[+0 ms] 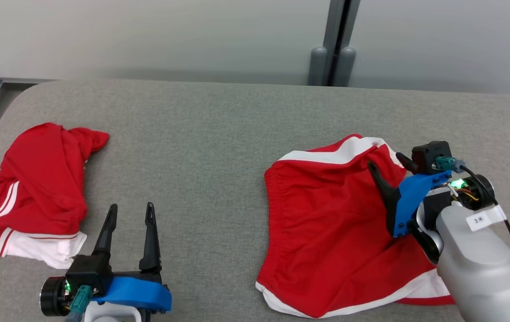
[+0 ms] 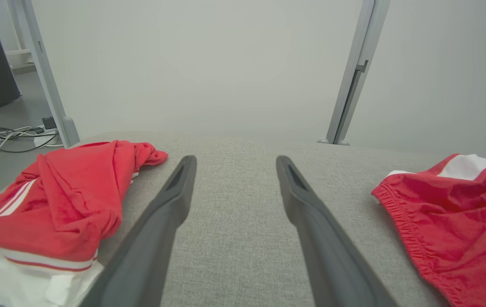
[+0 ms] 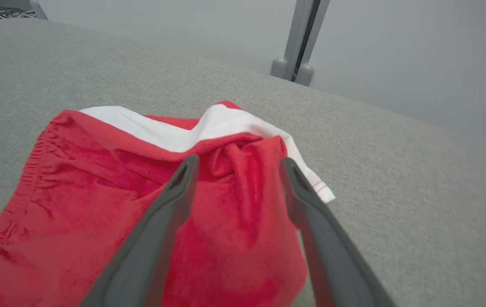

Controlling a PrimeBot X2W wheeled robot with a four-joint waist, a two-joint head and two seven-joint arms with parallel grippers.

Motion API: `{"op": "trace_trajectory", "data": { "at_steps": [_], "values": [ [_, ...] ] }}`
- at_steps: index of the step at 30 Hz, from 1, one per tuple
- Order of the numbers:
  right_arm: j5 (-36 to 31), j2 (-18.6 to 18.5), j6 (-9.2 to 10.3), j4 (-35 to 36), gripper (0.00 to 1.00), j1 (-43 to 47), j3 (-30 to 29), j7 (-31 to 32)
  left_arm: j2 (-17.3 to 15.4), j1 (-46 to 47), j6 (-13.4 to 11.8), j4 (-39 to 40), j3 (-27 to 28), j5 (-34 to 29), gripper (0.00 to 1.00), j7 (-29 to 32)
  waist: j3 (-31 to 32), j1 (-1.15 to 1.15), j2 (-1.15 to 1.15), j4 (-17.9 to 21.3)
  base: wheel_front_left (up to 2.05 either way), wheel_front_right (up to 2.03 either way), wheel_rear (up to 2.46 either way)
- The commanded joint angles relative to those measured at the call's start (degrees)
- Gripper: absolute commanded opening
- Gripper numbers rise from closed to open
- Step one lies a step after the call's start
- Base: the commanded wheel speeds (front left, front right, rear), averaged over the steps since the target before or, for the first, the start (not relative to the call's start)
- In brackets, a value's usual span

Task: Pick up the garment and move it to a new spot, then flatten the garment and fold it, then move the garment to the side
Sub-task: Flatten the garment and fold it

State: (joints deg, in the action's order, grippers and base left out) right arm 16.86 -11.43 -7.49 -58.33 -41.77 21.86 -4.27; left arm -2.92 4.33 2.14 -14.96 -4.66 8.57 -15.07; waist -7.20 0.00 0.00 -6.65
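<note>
Right tool stands with its two dark fingers spread wide over the far right corner of the red shorts, pinching nothing. A bunched ridge of red cloth rises between the fingers, and the white trim lies just beyond their tips. The left tool is spread as well and empty, with bare grey tabletop between and ahead of its fingers. A second red garment lies crumpled just off its left side, and the shorts lie well off to its right.

As for progress, the shorts look like the piece being worked. They lie largely opened out under and to the left of the right tool, with the gathered waistband on the side away from it. They are not yet flat: the corner at the right tool is rucked up and the trim there is turned over. I see no fold, so I judge the work to be in the flattening step, with the rest of the smoothing, the folding and the move to the side all left to do.

For writing, a white tag on the pale forearm behind the right tool bears a few dark characters, too small to read surely. No brand or print shows on either garment.
</note>
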Motion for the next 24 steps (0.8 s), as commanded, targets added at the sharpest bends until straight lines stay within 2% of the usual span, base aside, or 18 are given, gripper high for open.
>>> {"op": "trace_trajectory", "data": {
  "at_steps": [1,6,12,18,24],
  "values": [
    [0.5,-0.2,-0.01,-0.3,1.0,0.6,-0.1,-1.5,0.0,-0.5,0.3,0.1,0.1,-0.4,1.0,-0.2,0.7,0.0,0.0,0.9,0.0,0.0,0.0],
    [2.2,-0.8,-0.01,0.5,1.0,4.1,0.1,-7.5,0.0,-1.6,0.4,0.3,1.1,-1.3,1.0,-0.2,2.8,0.0,0.0,3.7,0.0,0.0,0.0],
    [4.1,-2.8,-0.01,5.8,1.0,9.0,-1.2,-10.7,-0.2,-3.0,0.9,0.6,2.5,-2.6,1.0,-0.2,4.8,0.0,0.0,7.0,0.0,0.0,0.0],
    [2.1,-3.0,-0.01,19.7,1.0,18.0,-7.5,-11.0,-0.5,-4.2,1.3,1.0,3.3,-3.7,1.0,-0.2,5.9,0.0,0.0,9.3,0.0,0.0,0.0],
    [-1.7,-0.2,-0.01,32.8,1.0,28.7,-13.3,-11.0,-0.7,-4.9,1.7,0.9,3.6,-4.3,1.0,-0.2,6.5,0.0,0.0,10.3,0.0,0.0,0.0]
  ]
}}
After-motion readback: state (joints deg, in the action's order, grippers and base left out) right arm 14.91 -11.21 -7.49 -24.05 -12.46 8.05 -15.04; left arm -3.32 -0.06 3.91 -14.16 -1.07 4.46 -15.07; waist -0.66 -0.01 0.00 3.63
